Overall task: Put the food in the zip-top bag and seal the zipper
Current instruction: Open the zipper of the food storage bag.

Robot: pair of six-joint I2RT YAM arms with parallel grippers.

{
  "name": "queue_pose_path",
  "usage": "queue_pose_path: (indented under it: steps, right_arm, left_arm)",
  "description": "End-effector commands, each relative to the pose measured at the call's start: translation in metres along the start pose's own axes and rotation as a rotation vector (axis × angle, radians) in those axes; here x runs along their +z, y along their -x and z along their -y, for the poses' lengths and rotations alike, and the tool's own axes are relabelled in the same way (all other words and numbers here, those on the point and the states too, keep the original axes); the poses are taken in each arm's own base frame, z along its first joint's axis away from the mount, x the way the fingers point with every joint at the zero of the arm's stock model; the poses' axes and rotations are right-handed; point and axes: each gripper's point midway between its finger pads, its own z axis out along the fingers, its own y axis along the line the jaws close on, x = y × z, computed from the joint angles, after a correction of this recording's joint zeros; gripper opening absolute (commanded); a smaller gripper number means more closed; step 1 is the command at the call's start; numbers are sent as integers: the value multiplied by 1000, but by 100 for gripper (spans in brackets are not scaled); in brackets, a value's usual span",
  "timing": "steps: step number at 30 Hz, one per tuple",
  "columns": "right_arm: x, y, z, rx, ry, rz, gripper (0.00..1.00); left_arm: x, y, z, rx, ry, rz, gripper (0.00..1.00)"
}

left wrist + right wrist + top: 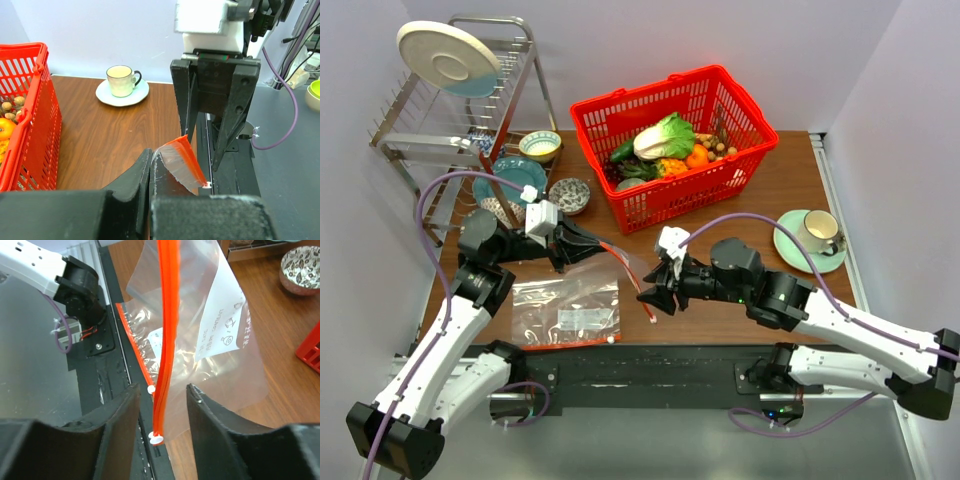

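2 claws share the raised zip-top bag (220, 340). The left gripper (151, 160) pinches one zipper (167, 340) corner, and the right gripper (162, 390) stands half-wide astride the strip, unclamped. Better to catch a single lip and spread the mouth. The napa cabbage (665, 135) sits in the red basket (620, 205).

The top camera sits above and behind my bases, looking down over the whole worktop (770, 200). Wrist cameras look close along my left hand (153, 157) and right hand (162, 390); all three share the zipper (167, 315).
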Motion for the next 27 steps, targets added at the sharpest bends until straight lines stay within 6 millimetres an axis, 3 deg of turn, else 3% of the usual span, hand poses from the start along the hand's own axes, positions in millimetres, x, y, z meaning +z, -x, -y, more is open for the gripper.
queue_pose_path:
  steps: [1,11,14,19,27]
  right_arm:
    - [2,21,3,-3,-21,54,44]
    - [3,22,16,0,-92,52,35]
    - [4,22,14,-1,-80,49,37]
    - [3,24,8,-15,-43,60,49]
    - [0,29,5,-20,-35,84,50]
  left_arm:
    - [-2,8,6,34,-21,20,0]
    - [-2,7,6,31,-21,19,0]
    - [-2,8,6,32,-19,20,0]
    - [-1,7,3,25,-11,18,0]
    - [-1,7,3,27,-10,19,0]
